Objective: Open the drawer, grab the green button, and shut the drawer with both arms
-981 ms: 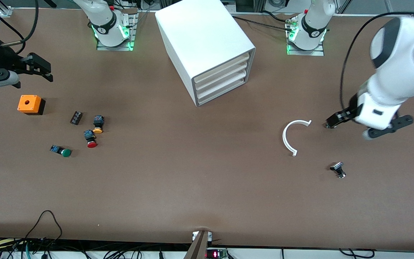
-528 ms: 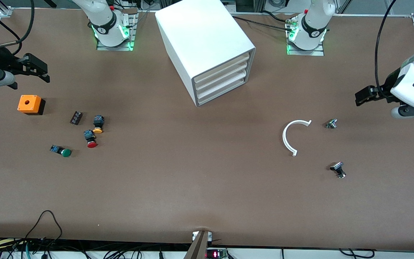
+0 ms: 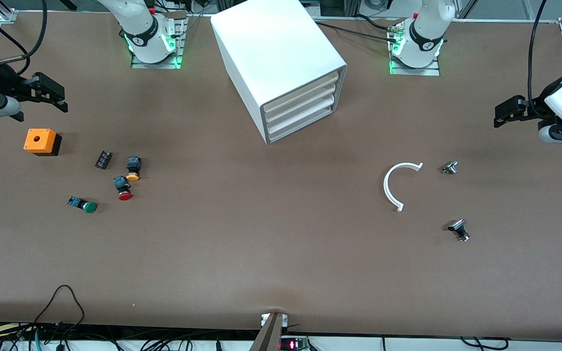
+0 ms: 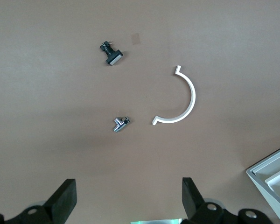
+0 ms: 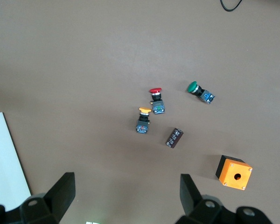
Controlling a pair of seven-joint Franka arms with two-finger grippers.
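The white cabinet (image 3: 281, 58) stands at the middle of the table between the two bases, and its bottom drawer (image 3: 303, 127) is shut like the three above it. The green button (image 3: 88, 206) lies on its side on the bare table toward the right arm's end, also in the right wrist view (image 5: 196, 89). My right gripper (image 3: 57, 96) hangs open and empty over the table beside the orange box, fingers wide apart (image 5: 127, 179). My left gripper (image 3: 503, 114) hangs open and empty over the left arm's end of the table (image 4: 129, 186).
Near the green button lie a red button (image 3: 125, 195), an orange-yellow button (image 3: 133, 176), a small black block (image 3: 103, 160) and an orange box (image 3: 41, 141). Toward the left arm's end lie a white curved strip (image 3: 392, 187), a small metal part (image 3: 450, 167) and a black-capped part (image 3: 459, 230).
My left gripper has risen from the small metal part and swung out to its end of the table; the part stays where it lay. The right gripper barely shifted.
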